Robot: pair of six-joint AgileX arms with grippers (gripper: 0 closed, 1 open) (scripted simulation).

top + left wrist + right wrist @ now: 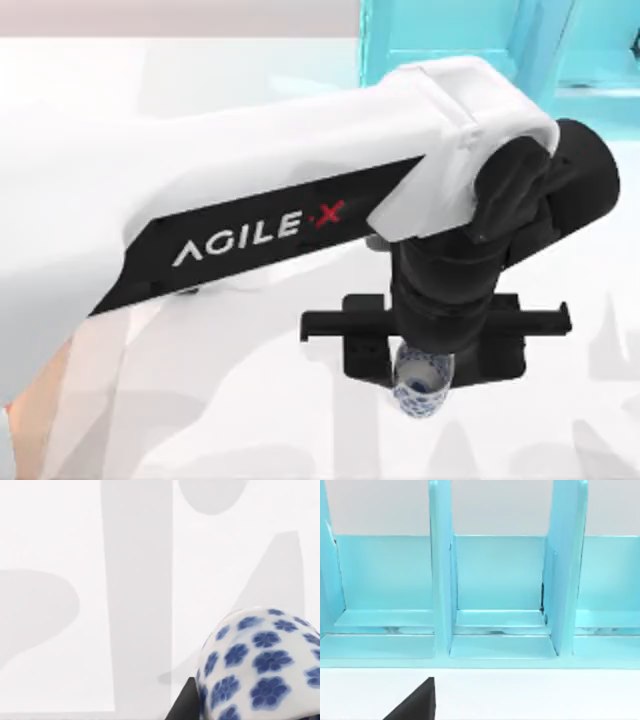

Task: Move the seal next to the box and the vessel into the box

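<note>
- Vessel [420, 382], white with blue flowers, sat between the fingers of the left hand [420, 372], which pointed straight down over the right half of the white tabletop [250, 400].
- The left hand looked clenched on the vessel: in the top view the black finger bar straddled it on both sides, and the left wrist view showed its flowered wall [260, 665] close up with a dark fingertip [186, 702] against it.
- Whether the vessel stood on the tabletop or hung just above it could not be told, though a shadow lay beside it in the wrist view.
- The right arm was parked facing the cyan shelf [495, 595]; a dark edge of its hand [415, 702] showed, but whether it was released or clenched could not be told.
- Judged from this, the task was at an early stage: the vessel was grasped but not yet in the box, and the seal's move was left to do.
</note>
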